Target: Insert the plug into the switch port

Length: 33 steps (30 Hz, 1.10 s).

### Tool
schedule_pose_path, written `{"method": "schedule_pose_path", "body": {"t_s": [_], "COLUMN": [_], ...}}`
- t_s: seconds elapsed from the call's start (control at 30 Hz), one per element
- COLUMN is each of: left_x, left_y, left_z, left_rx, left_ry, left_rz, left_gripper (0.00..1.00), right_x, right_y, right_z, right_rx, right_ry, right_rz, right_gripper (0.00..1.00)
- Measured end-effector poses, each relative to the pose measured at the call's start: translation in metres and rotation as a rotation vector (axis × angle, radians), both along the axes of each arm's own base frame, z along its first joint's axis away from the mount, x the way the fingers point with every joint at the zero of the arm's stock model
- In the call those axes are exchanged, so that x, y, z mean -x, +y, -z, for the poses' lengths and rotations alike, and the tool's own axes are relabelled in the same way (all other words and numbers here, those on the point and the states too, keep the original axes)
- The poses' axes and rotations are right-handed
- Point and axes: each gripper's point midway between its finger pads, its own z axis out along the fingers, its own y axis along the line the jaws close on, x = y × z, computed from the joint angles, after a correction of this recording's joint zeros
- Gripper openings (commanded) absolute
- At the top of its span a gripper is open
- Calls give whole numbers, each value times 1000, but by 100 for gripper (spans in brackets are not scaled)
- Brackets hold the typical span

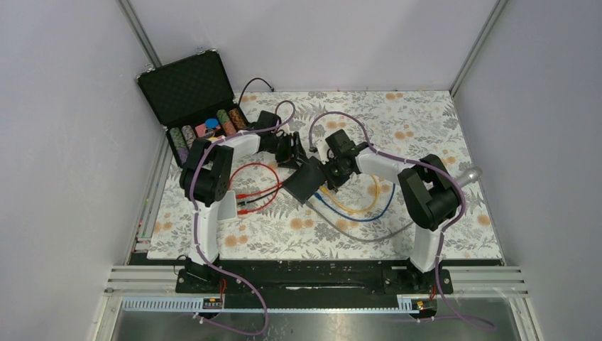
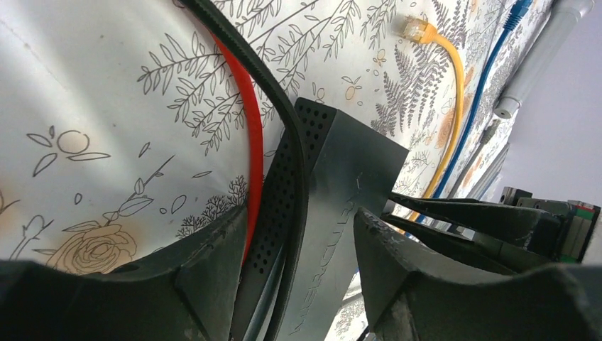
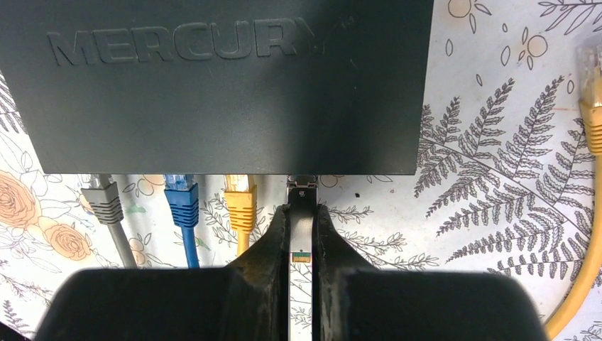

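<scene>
The black Mercury switch (image 1: 307, 179) sits tilted at the table's middle, also in the right wrist view (image 3: 213, 85). My left gripper (image 1: 291, 153) is closing on the switch (image 2: 341, 185), a finger (image 2: 213, 270) on each side of its body. My right gripper (image 1: 334, 170) is shut on a silver plug (image 3: 301, 186), its jaws tight on both sides. The plug's tip touches the switch's port edge, right of a grey plug (image 3: 105, 199), a blue plug (image 3: 182, 200) and a yellow plug (image 3: 240, 202) seated in ports. How deep the silver plug sits is hidden.
An open black case (image 1: 192, 92) with chips stands at the back left. Red cable (image 1: 255, 181) loops left of the switch; yellow, blue and grey cables (image 1: 362, 209) loop to the front right. A loose yellow plug (image 3: 589, 78) lies right. A silver cylinder (image 1: 468, 174) lies far right.
</scene>
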Motion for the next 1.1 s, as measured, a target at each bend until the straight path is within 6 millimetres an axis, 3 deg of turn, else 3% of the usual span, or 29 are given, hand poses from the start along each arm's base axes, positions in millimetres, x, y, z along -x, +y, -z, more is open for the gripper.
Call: {"method": "schedule_pose_path", "body": {"t_s": [0.43, 1.03, 1.1], "left_x": [-1, -1, 0], "left_y": [-11, -23, -23], "left_z": [3, 6, 5], "left_rx": [55, 28, 13], "left_ry": [-88, -259, -276], "left_rz": [34, 64, 62], "left_gripper": [52, 53, 53], "right_x": [-2, -1, -1], "right_y": [-3, -6, -6], "right_z": [2, 6, 7], "right_rx": [18, 49, 50], "right_ry": [10, 82, 83], "right_rz": [-40, 31, 33], "right_gripper": [0, 0, 8]}}
